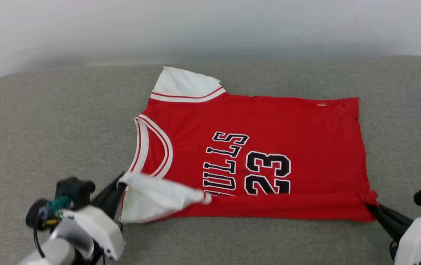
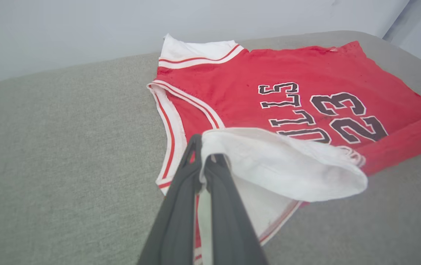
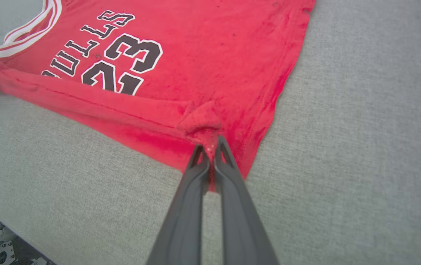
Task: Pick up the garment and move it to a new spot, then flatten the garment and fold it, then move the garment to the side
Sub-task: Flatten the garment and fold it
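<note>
Firstly, left pincer [image 1: 122,186] [image 2: 204,154]: its dark fingers are pressed together on the near white sleeve [image 1: 159,198] [image 2: 280,165] of the garment [image 1: 287,140] [image 2: 269,73] [image 3: 203,55], and the sleeve is raised and doubled over toward the chest. Right pincer [image 1: 370,206] [image 3: 209,145]: fingers pinched tight on a small bunch of red cloth at the near hem corner. Between the two grips the near long edge is turned up in a red band that covers the lower part of the black, white-outlined "ULLS" lettering and the number 23 [image 1: 267,173]. The red jersey T-shirt lies spread crosswise in the middle of a grey fabric-covered surface [image 1: 48,121], striped neckline toward the robot's left and hem toward its right. Its far white sleeve [image 1: 182,84] lies flat, pointing toward the pale wall [image 1: 210,29].
</note>
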You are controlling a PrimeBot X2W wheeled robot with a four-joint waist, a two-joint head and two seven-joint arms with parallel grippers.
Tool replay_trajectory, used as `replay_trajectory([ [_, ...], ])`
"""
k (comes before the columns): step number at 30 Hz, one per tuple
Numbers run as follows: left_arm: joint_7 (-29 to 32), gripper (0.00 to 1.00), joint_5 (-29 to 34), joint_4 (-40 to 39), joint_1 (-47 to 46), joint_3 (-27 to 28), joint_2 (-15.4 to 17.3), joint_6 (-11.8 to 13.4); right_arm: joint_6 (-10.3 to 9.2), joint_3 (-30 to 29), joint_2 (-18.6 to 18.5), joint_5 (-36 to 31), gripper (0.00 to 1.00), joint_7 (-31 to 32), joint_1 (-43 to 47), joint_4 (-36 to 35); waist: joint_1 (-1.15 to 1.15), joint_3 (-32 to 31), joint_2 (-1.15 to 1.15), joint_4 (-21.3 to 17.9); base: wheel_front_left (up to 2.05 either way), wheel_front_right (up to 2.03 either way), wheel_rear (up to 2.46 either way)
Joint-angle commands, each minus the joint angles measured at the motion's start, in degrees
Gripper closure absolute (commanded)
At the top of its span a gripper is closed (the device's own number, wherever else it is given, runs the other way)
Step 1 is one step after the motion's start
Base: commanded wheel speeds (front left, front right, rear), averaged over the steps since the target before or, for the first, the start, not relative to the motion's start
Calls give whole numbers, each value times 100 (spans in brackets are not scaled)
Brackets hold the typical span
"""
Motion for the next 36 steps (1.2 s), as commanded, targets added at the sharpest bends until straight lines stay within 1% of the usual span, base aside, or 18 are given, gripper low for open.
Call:
replay_trajectory([
  [1, 63, 100, 57, 64, -265, 36, 1, -53, -2, -71, 64, -48, 100, 54, -128, -56, 0, 156, -1, -71, 0, 0, 0],
  [6, 194, 100, 190, 416, -1041, 93, -81, -239, -2, -168, 222, -121, 100, 232, -399, -109, 0, 498, -1, -157, 0, 0, 0],
  [12, 209, 100, 337, 1056, -1708, 73, -235, -445, -2, -39, 375, -190, 100, 384, -823, 85, 0, 948, -1, -272, 0, 0, 0],
  [18, 207, 100, 371, 1800, -2057, -33, -439, -669, -2, 195, 435, -204, 100, 383, -1237, 482, 0, 1268, -1, -347, 0, 0, 0],
  [25, 136, 100, 393, 2690, -2213, -246, -785, -938, -4, 616, 517, -127, 100, 351, -1500, 937, 0, 1321, -1, -352, 0, 0, 0],
  [26, 119, 98, 388, 2772, -2234, -268, -836, -958, -4, 639, 524, -87, 91, 324, -1522, 956, 0, 1293, -1, -340, 0, 0, 0],
  [27, 83, 56, 417, 2862, -2269, -288, -861, -981, -3, 650, 526, -60, 60, 290, -1540, 969, 0, 1258, -1, -332, 0, 0, 0],
  [28, 97, 0, 430, 2945, -2289, -309, -879, -989, -3, 656, 503, -69, 0, 251, -1557, 962, 0, 1212, -1, -316, 0, 0, 0],
  [30, 6, 0, 471, 3018, -2374, -318, -899, -1014, -3, 621, 463, -45, 0, 146, -1566, 896, 0, 1099, -1, -277, 0, 0, 0],
  [33, -99, 0, 577, 3006, -2529, -322, -835, -1014, -3, 534, 377, -22, 0, 31, -1506, 741, 0, 919, -1, -213, 0, 0, 0],
  [36, -4, 0, 438, 2909, -2641, -237, -824, -1065, -2, 396, 353, 11, 0, -25, -1406, 568, 0, 740, -1, -140, 0, 0, 0],
])
